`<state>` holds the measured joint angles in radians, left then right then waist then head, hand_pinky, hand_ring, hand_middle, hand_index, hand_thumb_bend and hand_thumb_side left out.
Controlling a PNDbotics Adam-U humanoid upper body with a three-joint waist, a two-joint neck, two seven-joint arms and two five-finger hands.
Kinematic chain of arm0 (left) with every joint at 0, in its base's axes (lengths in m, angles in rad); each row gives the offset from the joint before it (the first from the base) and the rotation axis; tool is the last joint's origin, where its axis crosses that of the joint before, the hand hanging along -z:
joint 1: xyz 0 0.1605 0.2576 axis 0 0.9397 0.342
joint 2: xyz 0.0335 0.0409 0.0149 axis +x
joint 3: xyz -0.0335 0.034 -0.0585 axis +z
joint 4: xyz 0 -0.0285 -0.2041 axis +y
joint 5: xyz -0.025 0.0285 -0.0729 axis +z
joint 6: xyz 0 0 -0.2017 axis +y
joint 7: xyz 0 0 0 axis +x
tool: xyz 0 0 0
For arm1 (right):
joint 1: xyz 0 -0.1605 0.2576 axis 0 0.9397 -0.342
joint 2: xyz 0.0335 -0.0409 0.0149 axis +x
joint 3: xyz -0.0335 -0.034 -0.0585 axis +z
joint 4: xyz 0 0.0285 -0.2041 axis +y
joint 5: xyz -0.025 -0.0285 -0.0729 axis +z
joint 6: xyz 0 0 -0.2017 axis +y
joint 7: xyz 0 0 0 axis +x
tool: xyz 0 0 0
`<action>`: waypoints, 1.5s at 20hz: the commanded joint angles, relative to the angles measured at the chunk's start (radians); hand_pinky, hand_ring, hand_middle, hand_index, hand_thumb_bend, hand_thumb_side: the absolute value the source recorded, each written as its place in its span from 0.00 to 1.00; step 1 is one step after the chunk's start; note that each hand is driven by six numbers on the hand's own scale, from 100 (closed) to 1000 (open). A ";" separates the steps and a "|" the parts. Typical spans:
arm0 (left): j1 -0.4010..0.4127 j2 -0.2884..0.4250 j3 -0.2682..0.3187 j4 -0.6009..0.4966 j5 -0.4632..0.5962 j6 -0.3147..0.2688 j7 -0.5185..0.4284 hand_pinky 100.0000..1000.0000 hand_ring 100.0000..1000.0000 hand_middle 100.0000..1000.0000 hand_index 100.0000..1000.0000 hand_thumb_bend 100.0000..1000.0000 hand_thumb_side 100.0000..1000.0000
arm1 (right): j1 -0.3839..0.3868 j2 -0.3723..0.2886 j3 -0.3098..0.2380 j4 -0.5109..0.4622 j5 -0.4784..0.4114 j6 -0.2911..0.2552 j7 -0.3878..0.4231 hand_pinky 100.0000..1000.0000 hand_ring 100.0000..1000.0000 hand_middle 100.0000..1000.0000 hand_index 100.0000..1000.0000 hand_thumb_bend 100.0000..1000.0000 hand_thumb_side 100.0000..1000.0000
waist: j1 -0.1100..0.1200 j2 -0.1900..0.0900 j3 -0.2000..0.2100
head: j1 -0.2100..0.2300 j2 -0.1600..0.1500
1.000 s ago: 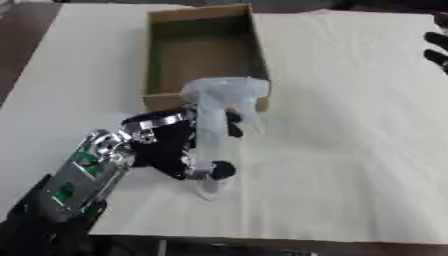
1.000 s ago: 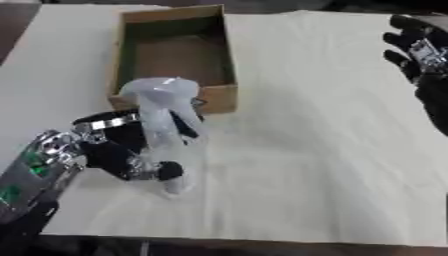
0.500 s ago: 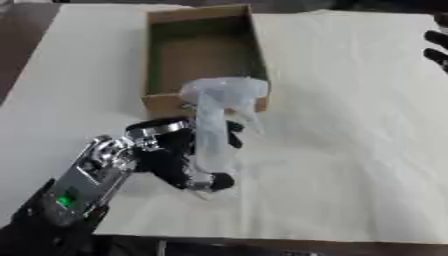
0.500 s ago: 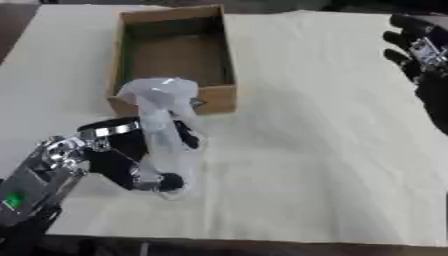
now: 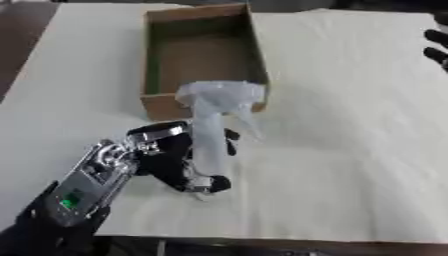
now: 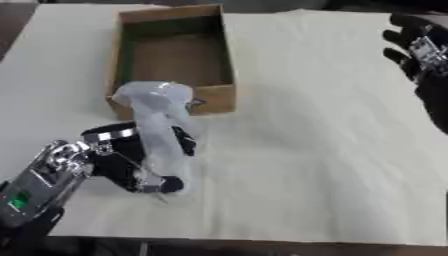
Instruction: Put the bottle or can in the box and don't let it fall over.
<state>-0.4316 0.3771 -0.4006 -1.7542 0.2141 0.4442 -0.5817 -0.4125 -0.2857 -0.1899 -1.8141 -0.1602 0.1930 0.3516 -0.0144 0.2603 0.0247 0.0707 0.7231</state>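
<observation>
I see box (image 5: pixel 204 52) on table (image 5: pixel 350 150), far left of centre. Bottle (image 5: pixel 212 135) upright just before box's near wall, top overlapping it. Left hand (image 5: pixel 171 160) wraps bottle from left. Right hand (image 6: pixel 418 47) at far right edge, well apart.

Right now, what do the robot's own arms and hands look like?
The left hand has black fingers under a silver wrist band; its forearm is silver and black with a small green patch. The right hand at the right edge is black with a silver patch on it.
</observation>
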 commanded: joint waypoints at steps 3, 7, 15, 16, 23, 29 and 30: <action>-0.010 -0.002 -0.002 -0.001 0.025 -0.003 0.018 0.86 1.00 0.89 0.60 0.35 0.00 | -0.012 -0.011 -0.004 -0.018 -0.005 -0.003 0.002 1.00 1.00 1.00 0.85 0.00 0.54 | -0.001 -0.012 -0.002 | 0.002 -0.013; -0.012 -0.005 -0.006 0.004 0.042 -0.007 0.022 0.84 1.00 0.87 0.57 0.32 0.00 | -0.013 -0.011 -0.004 -0.018 -0.006 -0.003 0.002 1.00 1.00 1.00 0.84 0.00 0.54 | -0.002 -0.012 -0.003 | 0.002 -0.013; -0.013 -0.008 -0.012 0.022 0.056 -0.007 0.033 0.75 1.00 0.76 0.49 0.00 0.06 | -0.014 -0.010 -0.005 -0.019 -0.007 -0.002 0.001 1.00 1.00 1.00 0.84 0.00 0.54 | -0.002 -0.011 -0.004 | 0.004 -0.014; -0.013 -0.008 -0.013 0.025 0.056 -0.006 0.039 0.76 1.00 0.76 0.49 0.00 0.18 | -0.014 -0.010 -0.005 -0.019 -0.007 -0.002 0.000 1.00 1.00 1.00 0.84 0.00 0.54 | -0.002 -0.011 -0.004 | 0.005 -0.014; -0.012 -0.008 -0.016 0.035 0.036 -0.002 0.085 1.00 0.99 0.71 0.41 0.00 0.51 | -0.014 -0.010 -0.005 -0.019 -0.006 -0.002 0.000 1.00 1.00 1.00 0.84 0.00 0.53 | -0.002 -0.011 -0.004 | 0.008 -0.015; -0.010 -0.010 -0.019 0.037 0.026 -0.009 0.102 1.00 0.90 0.63 0.29 0.00 0.49 | -0.015 -0.010 -0.005 -0.020 -0.006 -0.001 -0.002 1.00 1.00 1.00 0.84 0.00 0.53 | -0.003 -0.010 -0.004 | 0.008 -0.014; -0.010 -0.011 -0.019 0.036 0.027 -0.013 0.101 1.00 0.86 0.60 0.26 0.00 0.49 | -0.015 -0.010 -0.006 -0.020 -0.006 -0.001 -0.002 1.00 1.00 1.00 0.83 0.00 0.53 | -0.003 -0.010 -0.004 | 0.008 -0.014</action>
<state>-0.4336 0.3600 -0.4185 -1.7108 0.2467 0.4346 -0.4844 -0.4130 -0.2852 -0.1901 -1.8148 -0.1603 0.1936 0.3510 -0.0155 0.2625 0.0213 0.0768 0.7188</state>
